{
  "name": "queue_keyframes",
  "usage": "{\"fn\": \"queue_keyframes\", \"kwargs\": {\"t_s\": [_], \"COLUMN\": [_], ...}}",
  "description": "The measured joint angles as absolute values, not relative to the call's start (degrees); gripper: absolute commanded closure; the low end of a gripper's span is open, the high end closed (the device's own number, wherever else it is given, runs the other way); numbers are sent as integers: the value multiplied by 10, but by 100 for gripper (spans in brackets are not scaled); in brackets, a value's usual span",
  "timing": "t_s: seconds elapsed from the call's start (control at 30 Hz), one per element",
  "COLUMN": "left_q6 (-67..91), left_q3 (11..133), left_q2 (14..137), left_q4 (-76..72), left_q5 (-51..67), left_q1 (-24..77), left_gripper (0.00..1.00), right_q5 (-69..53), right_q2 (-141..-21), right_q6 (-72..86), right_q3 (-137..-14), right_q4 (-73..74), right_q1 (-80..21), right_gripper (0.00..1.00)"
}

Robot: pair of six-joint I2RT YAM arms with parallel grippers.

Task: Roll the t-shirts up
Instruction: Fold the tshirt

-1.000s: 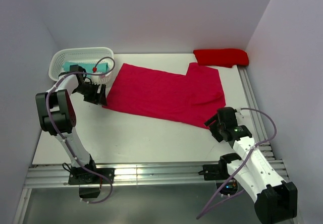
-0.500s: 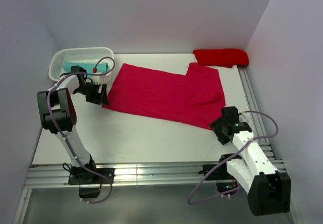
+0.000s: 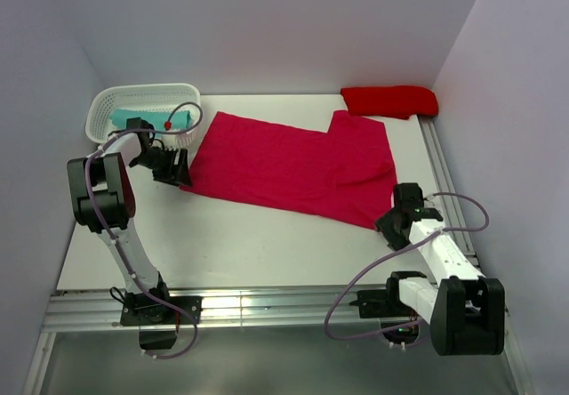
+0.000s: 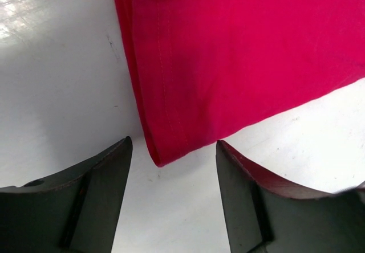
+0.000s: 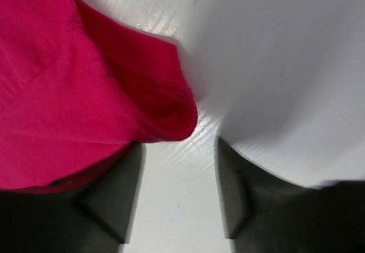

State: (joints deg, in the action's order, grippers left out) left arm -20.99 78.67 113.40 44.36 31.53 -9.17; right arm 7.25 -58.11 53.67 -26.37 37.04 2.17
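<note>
**Raspberry tee (image 3: 293, 168) flat and unrolled, both hands open at its corners**

Progress: early, by my read. The raspberry tee lies spread on the table (image 3: 249, 244), mid to far right, with no roll started. The scarlet bundle (image 3: 389, 100) sits at the far right corner, touching or just beside the tee's far edge, and looks already rolled. The teal bundle (image 3: 133, 117) is inside the basket (image 3: 100, 110) at far left; can't tell if it is rolled. Left to do: grip the tee's edge and roll it up.

The left hand (image 3: 178, 173) is at the tee's left corner and the right hand (image 3: 384, 226) at its near right corner.

The top view gives the layout only, and jaw state is unreadable there. The left wrist view shows its fingers (image 4: 102, 196) spread wide, the hem corner between them, holding nothing. The right wrist view shows the same spread jaws, with a folded hem corner lifting a little off the table. Whether cloth touches the left finger there I cannot tell.
</note>
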Motion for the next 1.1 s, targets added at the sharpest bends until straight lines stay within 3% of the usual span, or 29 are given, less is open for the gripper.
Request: {"fn": "queue_keyframes", "kwargs": {"t_s": [0.1,0.2,0.23,0.3,0.47,0.6,1.1], "left_q6": [-205,-199,-198,-194,-189,-187,-229], "left_q3": [783,779,777,772,762,761,680], "left_q2": [1134,1134,1134,1134,1128,1124,1054], "left_q4": [435,425,421,413,397,395,378], "left_q5": [312,304,301,293,271,258,202], "left_q1": [-91,-90,-88,-82,-61,-52,-44], "left_gripper": [42,53,64,70,98,100,100], "right_q5": [72,72,72,73,76,80,85], "right_q2": [-588,-593,-594,-595,-595,-595,-511], "right_q6": [527,522,518,515,502,493,467], "right_q3": [-264,-264,-264,-264,-269,-289,-355], "right_q4": [360,353,351,350,353,355,443], "right_q1": [25,27,28,29,32,34,42], "right_gripper": [60,66,68,74,92,100,100]}}
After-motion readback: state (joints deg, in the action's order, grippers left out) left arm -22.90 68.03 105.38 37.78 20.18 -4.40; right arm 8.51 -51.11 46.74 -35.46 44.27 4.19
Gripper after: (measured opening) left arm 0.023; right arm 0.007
